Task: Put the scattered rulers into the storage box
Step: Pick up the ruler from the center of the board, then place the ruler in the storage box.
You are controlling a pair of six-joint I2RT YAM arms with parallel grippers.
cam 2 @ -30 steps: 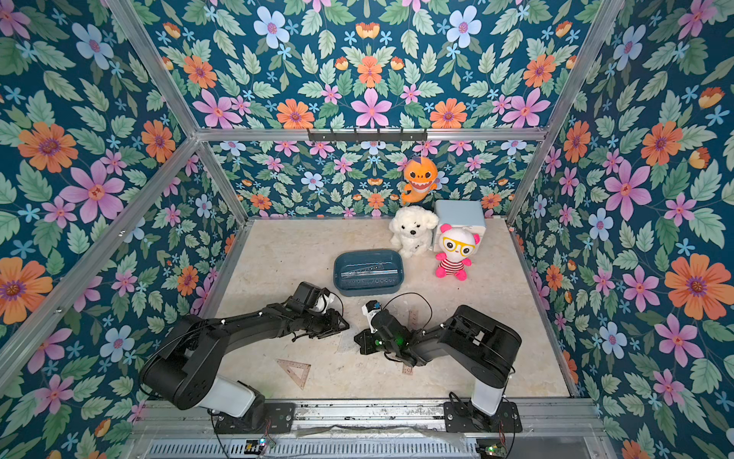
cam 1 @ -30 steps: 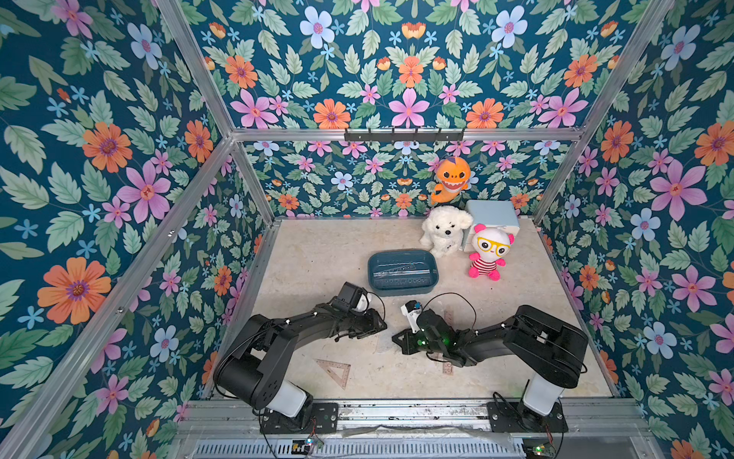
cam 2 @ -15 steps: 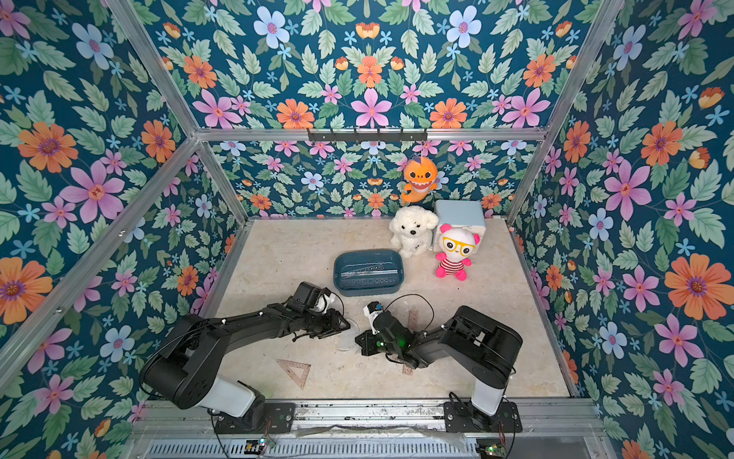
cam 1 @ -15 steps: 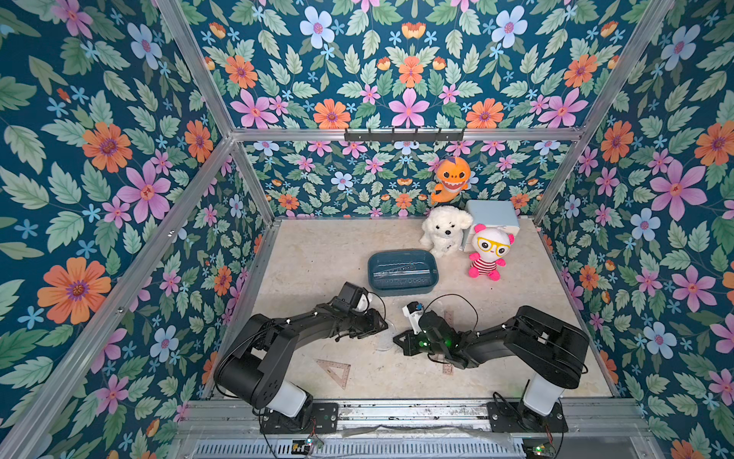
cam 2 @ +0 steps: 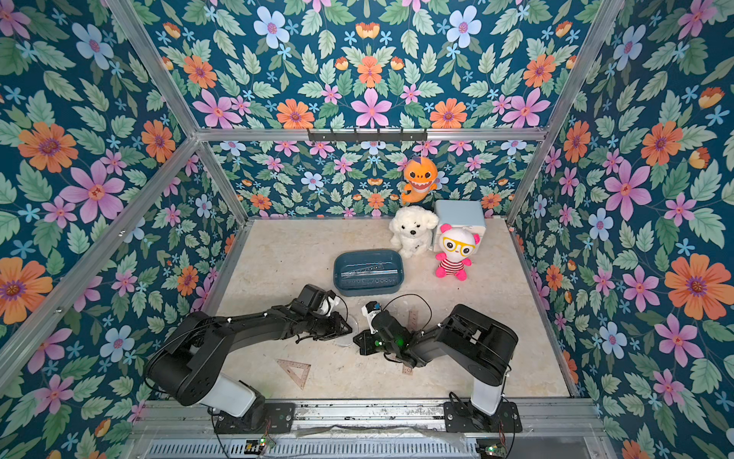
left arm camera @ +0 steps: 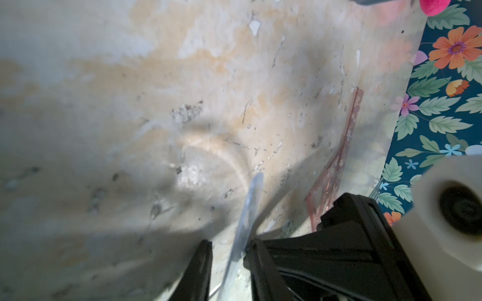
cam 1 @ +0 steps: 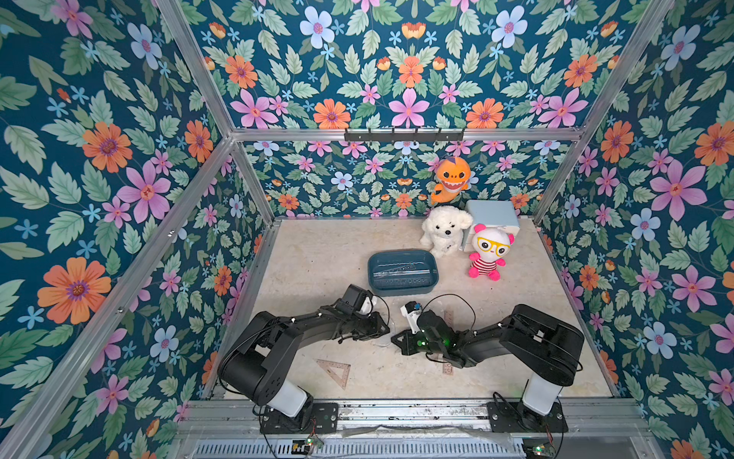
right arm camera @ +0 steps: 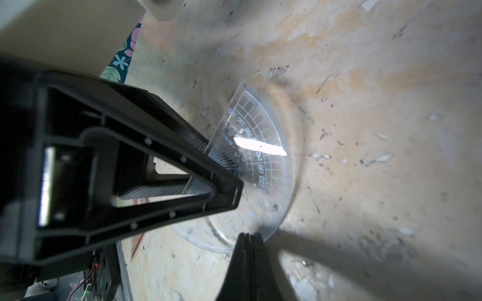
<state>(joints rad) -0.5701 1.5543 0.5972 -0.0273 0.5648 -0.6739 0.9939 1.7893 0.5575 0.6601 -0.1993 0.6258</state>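
Observation:
A clear half-round protractor (right arm camera: 263, 166) stands tilted up off the floor between both arms, faint in a top view (cam 1: 382, 342). My left gripper (left arm camera: 229, 245) straddles its edge (left arm camera: 250, 203). One finger touches it and a gap shows at the other finger. My right gripper (right arm camera: 249, 234) is shut, its tip against the protractor's curved rim. The teal storage box (cam 1: 402, 252) behind the arms holds clear rulers (cam 1: 401, 272). On the near floor lies a pinkish set square (cam 1: 335, 371). A straight ruler (cam 1: 449, 318) lies partly under my right arm.
At the back right stand a white plush dog (cam 1: 445, 234), a pink-striped doll (cam 1: 488, 254) and a pale blue cube box (cam 1: 494, 214). An orange plush (cam 1: 451, 179) hangs on the back wall. Floral walls close in three sides.
My left gripper's jaws have narrowed around the protractor. Both arms have barely moved, and the right gripper has stayed shut.

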